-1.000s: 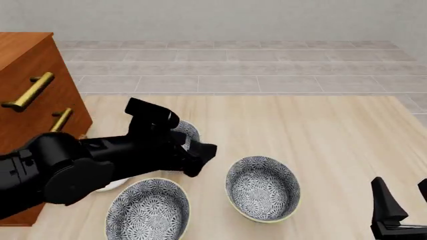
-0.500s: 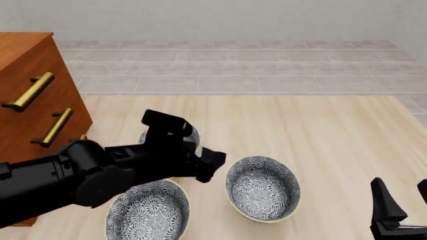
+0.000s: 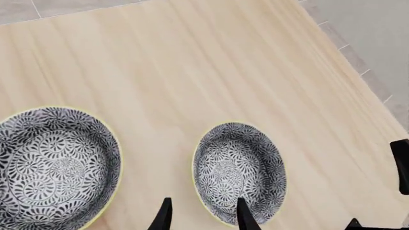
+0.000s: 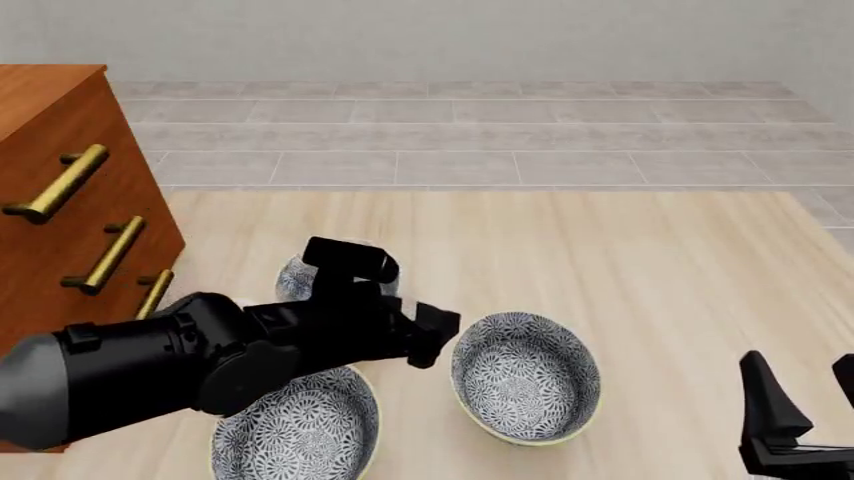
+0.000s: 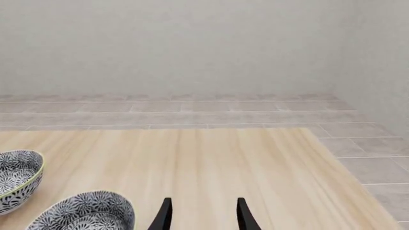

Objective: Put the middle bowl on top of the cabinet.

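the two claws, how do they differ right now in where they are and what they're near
The left claw reaches out over the table beside the patterned blue-and-white bowl, its open fingers straddling that bowl's rim in its wrist view. The right claw sits back at the table's near right edge, over bare wood, with no bowl between its fingers. Both are black, open and hold nothing.

Glossy black left arm [image 4: 174, 365] with rounded housings; slim, tapered black pincer fingers [image 3: 244, 215].
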Tool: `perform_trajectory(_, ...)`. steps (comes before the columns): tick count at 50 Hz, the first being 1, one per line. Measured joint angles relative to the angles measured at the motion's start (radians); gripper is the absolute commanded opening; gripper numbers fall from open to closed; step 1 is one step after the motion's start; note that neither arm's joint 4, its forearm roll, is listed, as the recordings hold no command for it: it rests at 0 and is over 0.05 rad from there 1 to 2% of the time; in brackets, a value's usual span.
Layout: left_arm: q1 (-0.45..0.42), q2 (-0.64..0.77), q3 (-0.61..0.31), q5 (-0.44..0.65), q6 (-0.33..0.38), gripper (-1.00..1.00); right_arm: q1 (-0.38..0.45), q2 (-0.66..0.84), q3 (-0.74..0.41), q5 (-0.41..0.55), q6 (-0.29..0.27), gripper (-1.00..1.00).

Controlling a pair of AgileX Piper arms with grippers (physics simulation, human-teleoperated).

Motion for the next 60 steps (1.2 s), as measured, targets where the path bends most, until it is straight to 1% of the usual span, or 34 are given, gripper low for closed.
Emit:
perform_trajectory(21,-0.005,0.093,0.013,-0.089,-0.043,1.0,0.0,0.058,0.0,-0.053,-0.001,1.0)
perform_trajectory(32,-0.013,0.137,0.008,-0.119,-0.048,1.0,0.002,0.03,0.0,-0.026,-0.002,1.0)
perform_trajectory(41,-0.02,0.18,0.006,-0.147,-0.051,1.0,0.002,-0.017,0.0,0.022,-0.001,1.0)
perform_trajectory(60,-0.027,0.263,0.001,-0.198,-0.066,1.0,0.003,-0.068,0.0,0.074,0.0,1.0)
